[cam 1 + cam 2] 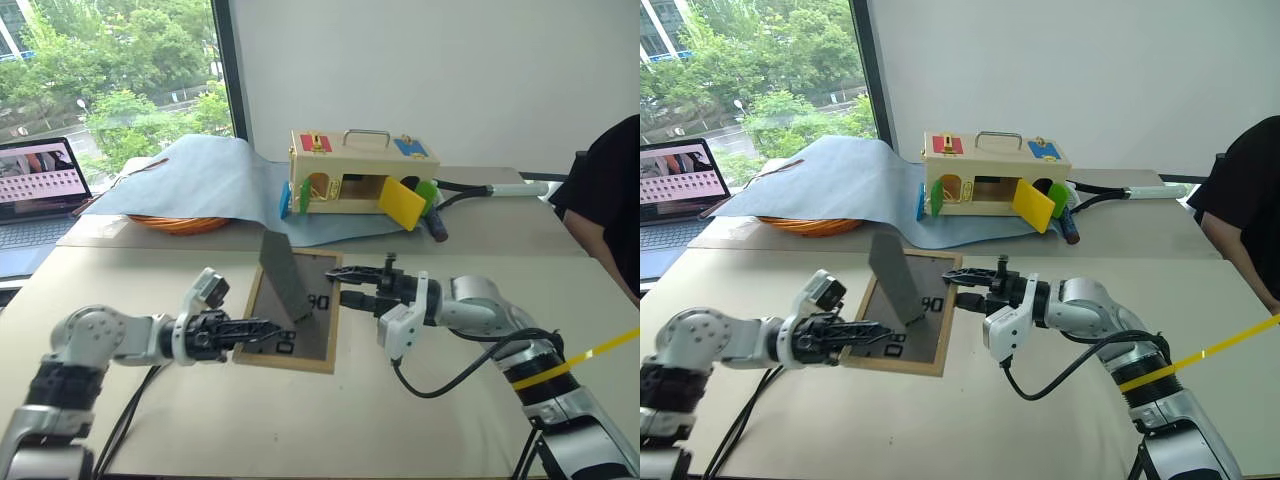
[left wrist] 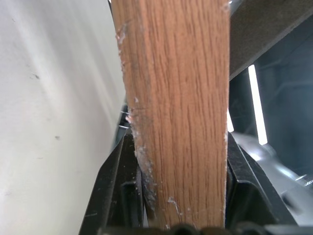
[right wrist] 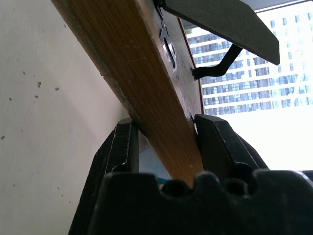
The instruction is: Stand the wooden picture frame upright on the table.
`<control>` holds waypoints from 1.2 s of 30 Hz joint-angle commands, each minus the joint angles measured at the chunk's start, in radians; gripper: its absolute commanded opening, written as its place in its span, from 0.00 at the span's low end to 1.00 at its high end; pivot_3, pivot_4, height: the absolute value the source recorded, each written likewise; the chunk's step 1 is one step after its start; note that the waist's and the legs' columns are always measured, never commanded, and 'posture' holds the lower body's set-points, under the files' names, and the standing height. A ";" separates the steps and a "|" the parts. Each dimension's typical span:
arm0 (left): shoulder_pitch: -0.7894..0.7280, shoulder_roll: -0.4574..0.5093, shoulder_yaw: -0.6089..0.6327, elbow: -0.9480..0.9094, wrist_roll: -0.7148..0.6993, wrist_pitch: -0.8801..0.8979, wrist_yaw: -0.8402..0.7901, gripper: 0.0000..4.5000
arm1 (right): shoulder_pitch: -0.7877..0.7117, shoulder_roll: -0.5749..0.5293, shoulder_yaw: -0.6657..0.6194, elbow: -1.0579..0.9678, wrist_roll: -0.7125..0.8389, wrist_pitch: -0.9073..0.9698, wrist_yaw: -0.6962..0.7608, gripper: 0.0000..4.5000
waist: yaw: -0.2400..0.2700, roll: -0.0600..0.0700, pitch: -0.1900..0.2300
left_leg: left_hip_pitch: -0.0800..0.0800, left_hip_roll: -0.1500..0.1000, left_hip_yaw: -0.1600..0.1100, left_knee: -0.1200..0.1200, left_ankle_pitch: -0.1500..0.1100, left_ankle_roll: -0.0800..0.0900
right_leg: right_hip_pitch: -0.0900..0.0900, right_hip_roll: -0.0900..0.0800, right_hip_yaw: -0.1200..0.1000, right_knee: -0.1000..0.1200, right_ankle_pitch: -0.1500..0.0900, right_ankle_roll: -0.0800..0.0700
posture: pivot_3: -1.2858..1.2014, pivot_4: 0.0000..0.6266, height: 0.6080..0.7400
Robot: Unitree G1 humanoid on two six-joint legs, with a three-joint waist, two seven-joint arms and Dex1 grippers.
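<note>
Left eye view: one wooden picture frame (image 1: 300, 318), dark back up with its stand folded out, held tilted just above the table (image 1: 330, 430); left gripper (image 1: 262, 330) and right gripper (image 1: 345, 286) each clamp one edge.

The wooden picture frame (image 1: 300, 320) is a small rectangle of light oak-grained wood with its dark grey back turned up, black marks printed on that back. Its grey fold-out stand (image 1: 286, 276) is swung open and sticks up from the back at a slant. The frame is held tilted, its near corner lifted off the beige counter (image 1: 330, 420), clamped at its left edge and at its right edge.
</note>
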 commanded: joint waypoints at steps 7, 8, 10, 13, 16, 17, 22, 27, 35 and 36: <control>0.066 0.087 0.218 -0.059 0.094 -0.120 -0.083 1.00 | 0.015 -0.018 -0.101 0.133 0.259 0.129 0.035 0.26 | 0.011 -0.002 0.004 | -0.001 -0.001 -0.001 0.002 0.001 0.001 | -0.001 -0.001 -0.002 0.000 0.000 0.000 | 0.52 0.24 0.49; 0.081 0.099 0.242 -0.060 0.120 -0.153 -0.084 1.00 | 0.019 -0.012 -0.105 0.127 0.308 0.173 0.065 0.26 | 0.007 -0.001 0.004 | -0.001 0.000 -0.002 0.001 0.001 0.001 | -0.001 0.000 -0.002 0.001 -0.001 -0.001 | 0.52 0.24 0.49; 0.095 0.108 0.273 -0.057 0.159 -0.188 -0.060 1.00 | 0.029 0.000 -0.117 0.111 0.401 0.268 0.117 0.26 | -0.005 -0.001 0.004 | -0.001 0.000 -0.002 -0.001 0.001 0.001 | -0.001 0.000 -0.003 0.001 -0.001 -0.003 | 0.52 0.24 0.49; 0.107 0.073 0.368 -0.044 0.160 -0.245 -0.035 1.00 | 0.038 0.015 -0.146 0.082 0.532 0.446 0.180 0.26 | -0.008 -0.001 0.004 | -0.001 0.000 -0.003 -0.003 0.001 0.001 | 0.000 0.000 -0.004 0.001 -0.001 -0.003 | 0.52 0.24 0.49; 0.173 -0.018 0.498 -0.131 0.194 -0.423 -0.020 1.00 | 0.062 0.022 -0.188 0.010 0.811 0.850 0.279 0.25 | -0.004 -0.001 0.004 | -0.001 0.000 -0.003 -0.003 0.001 0.001 | 0.000 0.000 -0.005 0.001 -0.001 -0.003 | 0.52 0.24 0.49; 0.189 -0.040 0.522 -0.152 0.190 -0.445 -0.012 1.00 | 0.071 0.021 -0.200 -0.012 0.887 0.971 0.302 0.25 | -0.003 -0.001 0.004 | -0.001 0.000 -0.004 -0.003 0.001 0.001 | 0.001 0.000 -0.005 0.000 -0.001 -0.003 | 0.52 0.24 0.49; 0.230 -0.083 0.493 -0.212 0.197 -0.446 0.023 1.00 | 0.097 0.079 -0.275 -0.040 1.049 1.258 0.260 0.25 | 0.001 -0.001 0.005 | -0.001 0.000 -0.005 -0.002 0.002 0.001 | 0.001 -0.001 -0.008 0.001 -0.001 -0.004 | 0.52 0.24 0.49; 0.246 -0.102 0.479 -0.234 0.193 -0.444 0.018 1.00 | 0.114 0.141 -0.313 0.013 1.048 1.338 0.221 0.25 | -0.002 -0.001 0.005 | -0.001 0.000 -0.005 -0.001 0.002 0.002 | 0.001 0.000 -0.008 0.000 -0.001 -0.004 | 0.52 0.24 0.49; 0.237 -0.112 0.464 -0.226 0.188 -0.443 -0.003 1.00 | 0.229 0.201 -0.326 0.057 0.994 1.344 0.217 0.25 | -0.002 -0.001 0.004 | -0.001 0.000 -0.005 -0.002 0.002 0.002 | 0.001 0.000 -0.008 0.000 -0.001 -0.003 | 0.52 0.24 0.49; 0.238 -0.111 0.458 -0.228 0.200 -0.448 -0.001 1.00 | 0.249 0.203 -0.324 0.038 0.986 1.345 0.213 0.25 | -0.003 -0.001 0.004 | -0.001 0.000 -0.005 -0.002 0.002 0.002 | 0.002 0.000 -0.008 0.000 -0.001 -0.003 | 0.52 0.24 0.49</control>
